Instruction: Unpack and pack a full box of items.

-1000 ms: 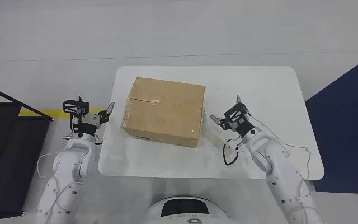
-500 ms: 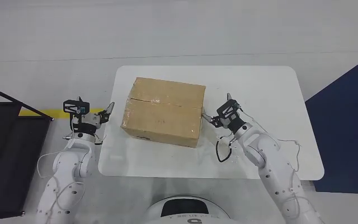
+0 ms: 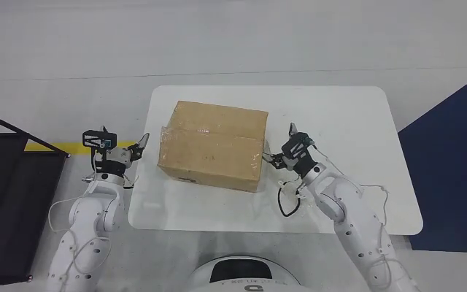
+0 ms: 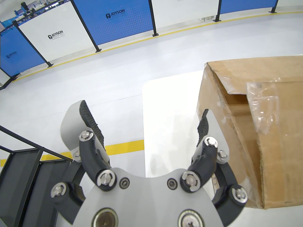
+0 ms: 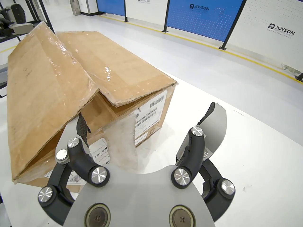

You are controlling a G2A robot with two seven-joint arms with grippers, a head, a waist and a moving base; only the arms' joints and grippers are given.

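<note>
A brown cardboard box (image 3: 211,144) lies on the white table (image 3: 350,117), its top flaps loose along the middle seam. My left gripper (image 3: 137,144) hovers open just off the table's left edge, beside the box's left end (image 4: 260,119); nothing sits between its fingers (image 4: 144,107). At the box's right end my right gripper (image 3: 278,143) is open too. In the right wrist view one fingertip (image 5: 81,122) sits right at the edge of the nearer top flap (image 5: 42,76), which stands lifted, and torn clear tape (image 5: 123,142) hangs over the labelled end. The box's contents are hidden.
Bare table surface (image 5: 236,154) stretches to the right of the box. A black metal frame (image 3: 14,168) stands on the floor at the left, a blue partition (image 3: 438,175) at the right. A loose cable (image 3: 284,204) loops under my right wrist.
My right gripper has moved left across the table up to the box's right end. The left arm and the box have kept still.
</note>
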